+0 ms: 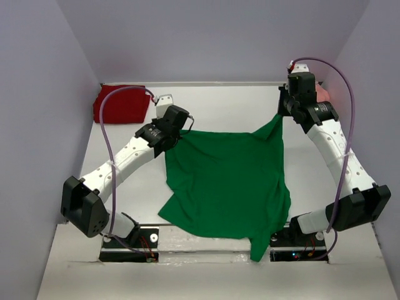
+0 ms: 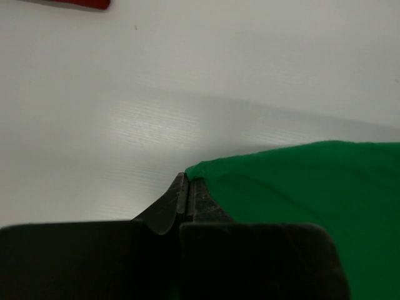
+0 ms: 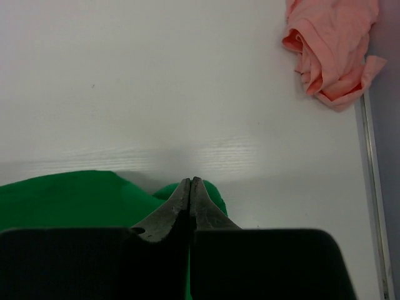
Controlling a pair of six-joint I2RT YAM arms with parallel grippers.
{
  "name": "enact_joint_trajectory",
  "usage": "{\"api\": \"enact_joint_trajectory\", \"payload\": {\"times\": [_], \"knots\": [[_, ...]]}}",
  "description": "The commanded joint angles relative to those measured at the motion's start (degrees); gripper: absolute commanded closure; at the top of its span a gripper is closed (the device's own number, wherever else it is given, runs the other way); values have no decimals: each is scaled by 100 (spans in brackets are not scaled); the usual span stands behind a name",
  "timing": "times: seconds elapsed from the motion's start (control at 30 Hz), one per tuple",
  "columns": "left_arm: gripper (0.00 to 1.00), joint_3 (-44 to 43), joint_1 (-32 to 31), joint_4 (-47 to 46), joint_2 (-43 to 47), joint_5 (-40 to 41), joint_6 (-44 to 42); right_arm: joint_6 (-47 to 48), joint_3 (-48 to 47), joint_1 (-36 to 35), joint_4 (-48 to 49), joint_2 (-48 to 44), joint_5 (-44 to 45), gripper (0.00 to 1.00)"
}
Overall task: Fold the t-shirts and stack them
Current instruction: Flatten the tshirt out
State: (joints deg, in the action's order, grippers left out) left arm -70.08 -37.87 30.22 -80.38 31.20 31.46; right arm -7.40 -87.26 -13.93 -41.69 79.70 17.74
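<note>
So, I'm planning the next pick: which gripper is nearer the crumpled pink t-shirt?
Right. The right gripper, pinching one corner of the green t-shirt, is close to the pink t-shirt at the far right; the left gripper holds the other corner, over by the red t-shirt.

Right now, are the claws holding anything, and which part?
Yes. Both hold the green t-shirt: the left claw pinches its far left corner, the right claw its far right corner.

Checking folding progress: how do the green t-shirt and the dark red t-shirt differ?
The green t-shirt lies spread out centrally; the dark red t-shirt is a compact bundle in the far left corner. The left gripper and right gripper each pinch a far corner of the green one; nothing touches the red one. Both are plain cloth.
</note>
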Motion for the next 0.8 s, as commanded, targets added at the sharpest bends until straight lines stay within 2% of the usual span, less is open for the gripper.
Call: {"api": "enact_joint_trajectory", "payload": {"times": [0.0,0.17,0.3,0.47,0.5,0.6,0.77], "knots": [[100,-268,253,-192,312,842,221,116,-237,5,873,133,362,100],[100,-479,552,-148,418,931,-35,274,-695,57,733,423,371,100],[100,-498,561,19,514,1125,-70,178,-643,57,776,407,292,100],[100,-68,552,-726,1286,186,-684,283,-598,57,812,-50,248,100],[100,20,544,-876,1732,-163,-877,335,-825,57,707,-112,326,100],[100,-5,482,-1202,2534,-457,-1089,485,-1527,57,285,-376,362,100],[100,-874,183,-413,3098,-176,-1283,617,-2697,57,-444,-886,222,100]]}}
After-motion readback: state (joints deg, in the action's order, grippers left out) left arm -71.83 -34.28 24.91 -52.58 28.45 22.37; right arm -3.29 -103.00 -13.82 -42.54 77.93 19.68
